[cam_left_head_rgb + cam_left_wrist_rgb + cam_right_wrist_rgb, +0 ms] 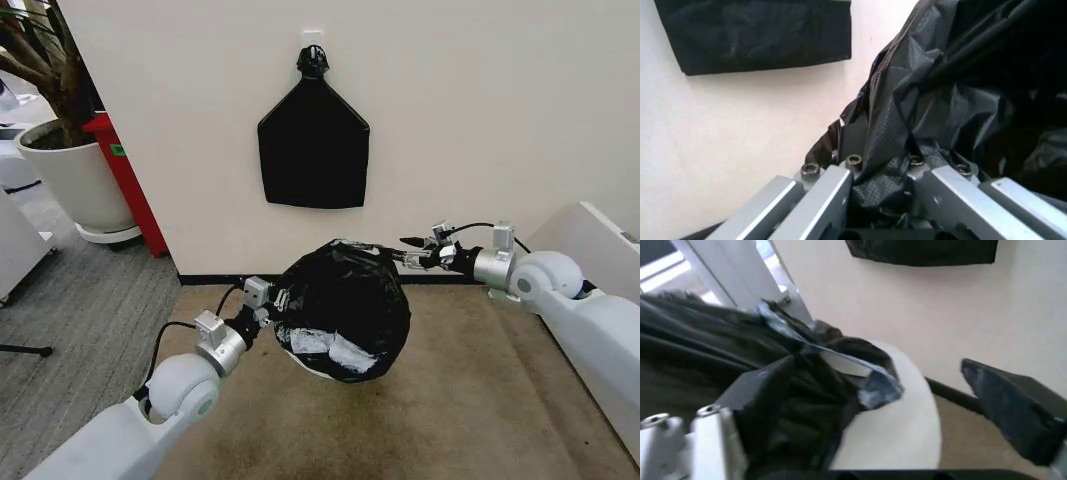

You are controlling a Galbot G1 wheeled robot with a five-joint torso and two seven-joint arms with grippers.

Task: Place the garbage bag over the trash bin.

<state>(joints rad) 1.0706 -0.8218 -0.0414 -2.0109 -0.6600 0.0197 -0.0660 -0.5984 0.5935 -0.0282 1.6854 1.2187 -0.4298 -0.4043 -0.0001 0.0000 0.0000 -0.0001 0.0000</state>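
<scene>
The garbage bag [345, 300] is a glossy, rumpled black mass draped over the trash bin in the middle of the floor, hiding nearly all of it in the head view. My left gripper [268, 305] is at the bag's left side, shut on a fold of the plastic [887, 192], which is pinched between its metal fingers [830, 192]. At the bag's upper right edge is my right gripper [412, 254], open. In the right wrist view the bag's edge [840, 360] lies against one finger [757, 385] and the other finger [1013, 410] stands apart. The cream-white trash bin [907, 430] shows under the edge.
A flat black bundle [313, 145] hangs on the wall behind. A large white plant pot [75, 180] and a tall red container [130, 180] stand at the left. A white panel [600, 235] sits at the right. Beige carpet [440, 420] lies around the bin.
</scene>
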